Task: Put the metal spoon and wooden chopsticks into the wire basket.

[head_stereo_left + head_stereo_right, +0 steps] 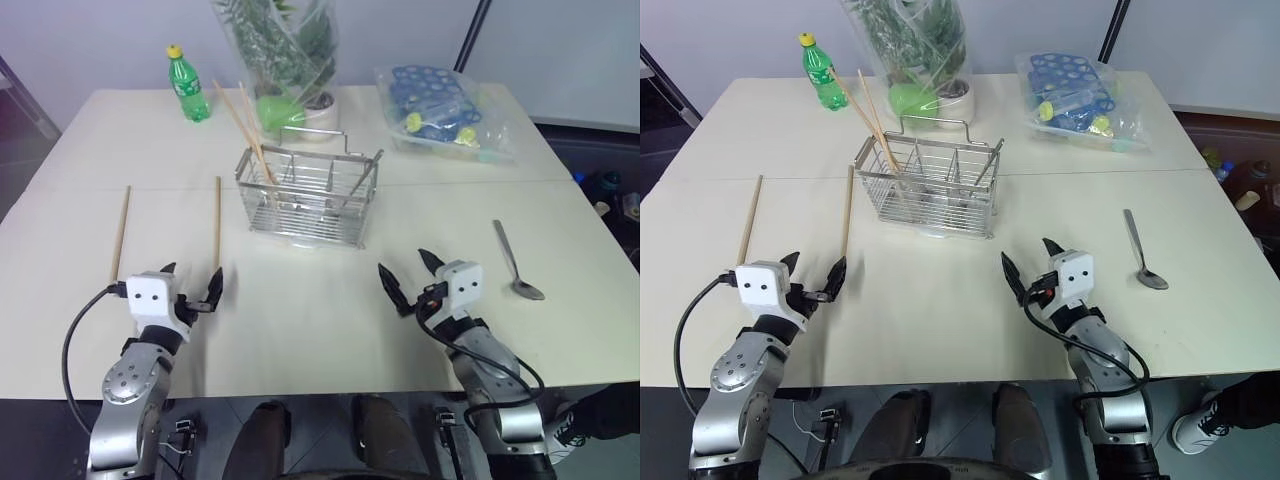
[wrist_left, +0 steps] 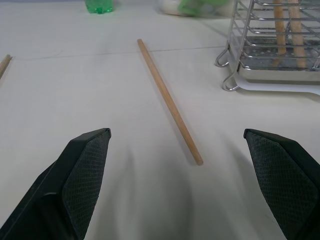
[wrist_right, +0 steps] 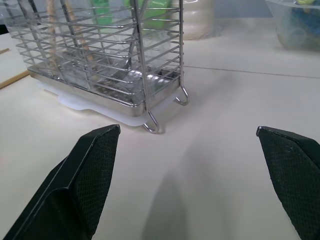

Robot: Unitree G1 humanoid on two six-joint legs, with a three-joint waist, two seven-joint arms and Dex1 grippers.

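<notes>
Both claws hover wide open and empty over the cream tabletop. Two chopsticks lean in the wire basket at centre. Two more lie flat on the robot's left; the inner chopstick ends just ahead of the left claw. The spoon rests right of the right claw.

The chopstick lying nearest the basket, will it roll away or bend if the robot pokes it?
The chopstick looks like a straight, round wooden stick, so it would probably stay stiff rather than bend. Lying flat on the smooth table, a sideways poke might roll it. It is thin and low, so the left gripper, jaws wide open, may find it fiddly to pinch.
</notes>
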